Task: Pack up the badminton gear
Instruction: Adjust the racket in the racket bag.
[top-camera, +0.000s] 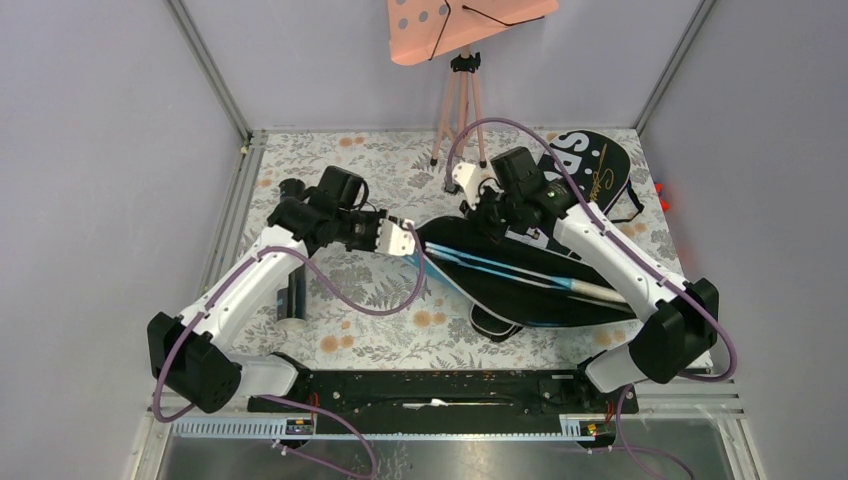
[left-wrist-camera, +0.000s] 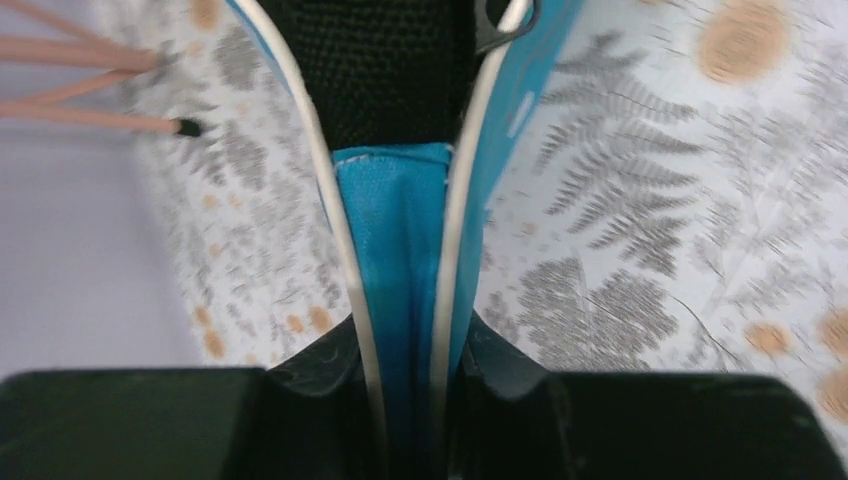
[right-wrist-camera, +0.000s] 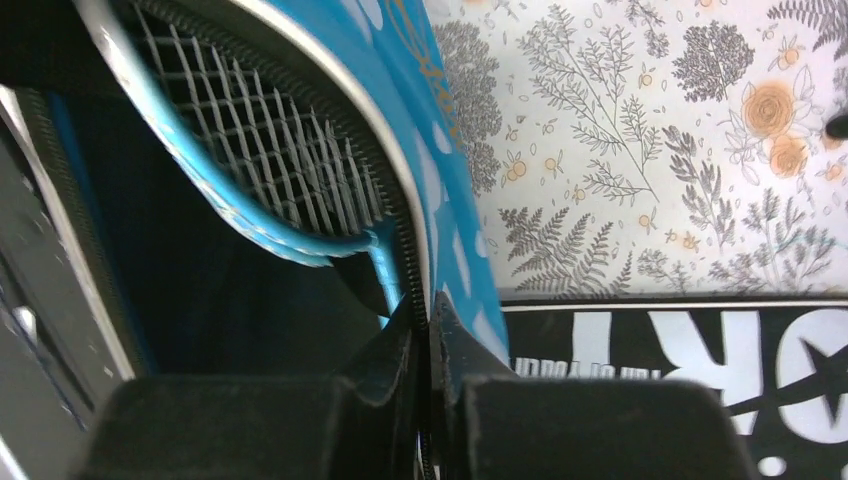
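While both arms reach inward from their bases at the near edge, I see them meet at a black and blue fabric racket bag (top-camera: 520, 305) held up over the floral-print tablecloth (top-camera: 350, 170). My left arm stretches in from the lower left, forearm slanting up to a level wrist, and the left gripper (top-camera: 400, 238) is clamped on the bag's pointed left tip; its wrist camera shows dark fingers (left-wrist-camera: 320, 365) pinching a fold of blue cloth between two lines of white piping. My right arm rises from the lower right, its forearm crossing above the bag's right end and its wrist bent down, and the right gripper (top-camera: 490, 215) is pressed closed on the zip edge along the bag's far side. The bag gapes along its top. Inside lies a thin racket with a light-blue hoop and white strings (right-wrist-camera: 270, 150); how many rackets are in there I cannot tell. From above, a light-blue shaft (top-camera: 500, 266) runs along the bag's long axis, which slants from the centre left towards the near right, with a pale handle (top-camera: 600, 291) pointing at the right arm's base. A black bag with white lettering (top-camera: 590, 165) lies flat just behind the first. A pink perforated board on tripod legs (top-camera: 460, 25) stands at the back.
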